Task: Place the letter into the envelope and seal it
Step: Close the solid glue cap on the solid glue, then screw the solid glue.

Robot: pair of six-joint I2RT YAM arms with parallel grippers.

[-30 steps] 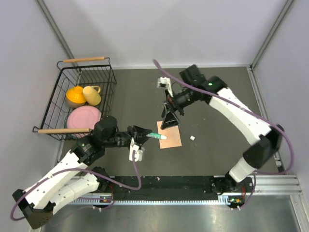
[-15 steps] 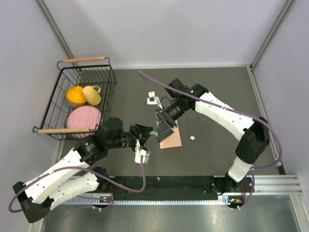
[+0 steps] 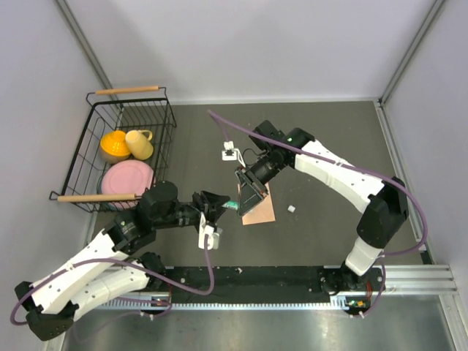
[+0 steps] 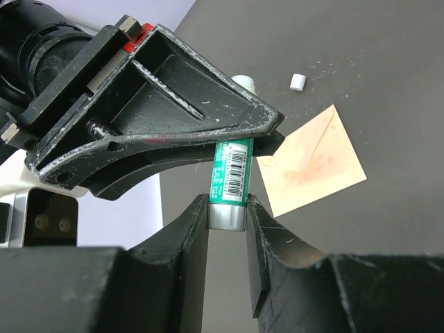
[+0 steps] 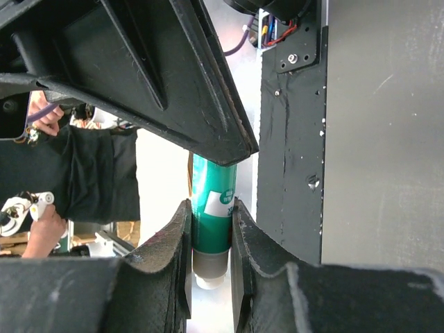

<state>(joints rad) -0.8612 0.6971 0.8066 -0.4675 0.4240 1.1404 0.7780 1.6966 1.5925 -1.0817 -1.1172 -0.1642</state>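
A green-and-white glue stick (image 4: 232,173) is held in the air between both grippers. My left gripper (image 4: 227,218) is shut on its silver base end. My right gripper (image 5: 210,229) is shut on the other end of the glue stick (image 5: 214,201), its fingers pressed against both sides. From above, the two grippers meet nose to nose at the glue stick (image 3: 231,205), just left of the peach envelope (image 3: 260,210), which lies flat on the dark table. The envelope (image 4: 312,166) lies below and beyond the stick. No letter shows.
A black wire basket (image 3: 88,157) at the back left holds a pink plate (image 3: 126,178), a yellow cup (image 3: 139,143) and an orange bowl (image 3: 114,145). A small white piece (image 3: 291,208) lies on the table right of the envelope.
My right arm swung down and left to the glue stick and its jaws closed on the stick's free end. My left gripper kept its hold and barely moved.
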